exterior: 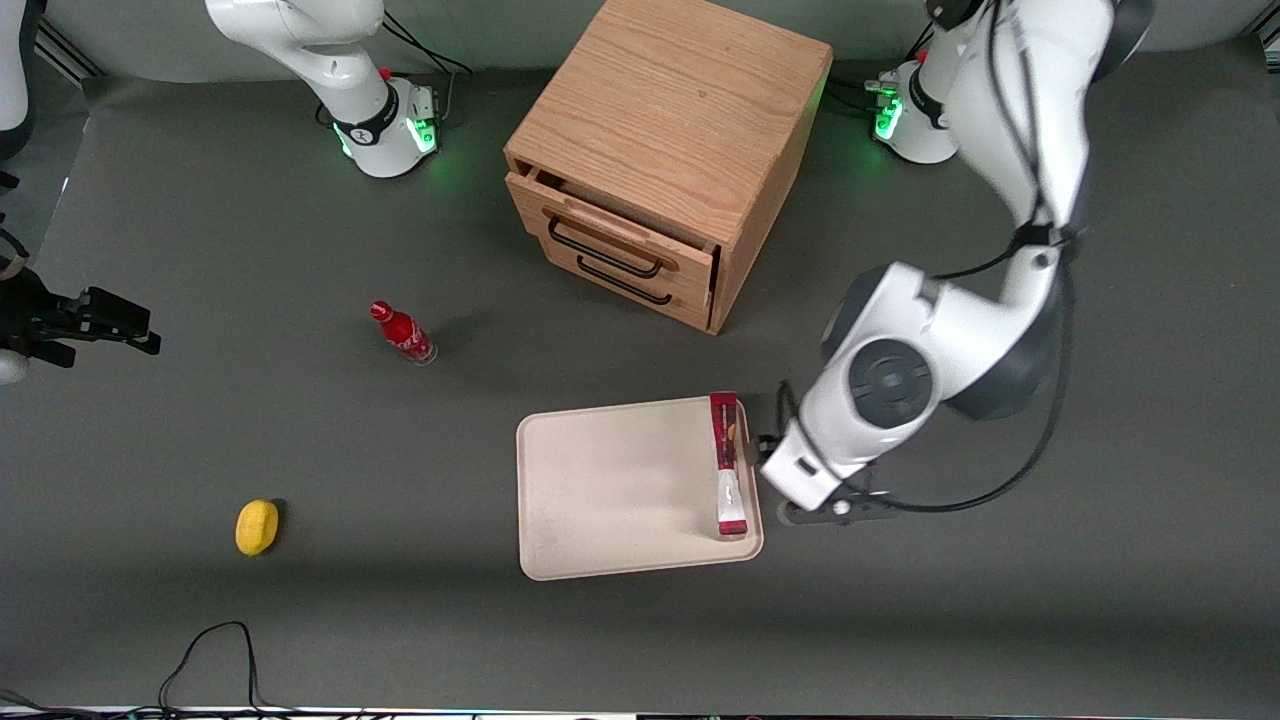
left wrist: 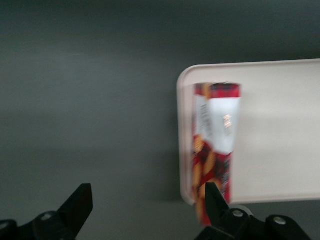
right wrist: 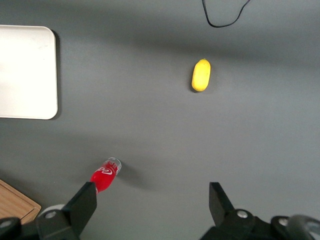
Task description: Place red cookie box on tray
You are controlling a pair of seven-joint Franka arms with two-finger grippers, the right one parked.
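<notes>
The red cookie box (exterior: 728, 465) lies on the tray (exterior: 600, 490) along its three-o'clock rim — the gripper (left wrist: 145, 210) hangs just beside that rim, fingers spread, holding nothing.

Three cameras, one high up and two riding on the arms.

The front camera hangs high and looks almost straight down at the whole dark grey table (exterior: 200, 620), facing both robots from far off. The working arm's wrist camera looks down from close by, past its open black gripper (left wrist: 145, 205), which hangs over bare table just beside the big flat beige tray (left wrist: 280, 100) holding the long dark-red cookie box (left wrist: 215, 145). The parked arm's wrist camera looks down from higher. It shares the tray's corner (right wrist: 25, 75), the small red bottle (right wrist: 103, 176) and the yellow lemon-shaped thing (right wrist: 200, 75) with the front view.
</notes>
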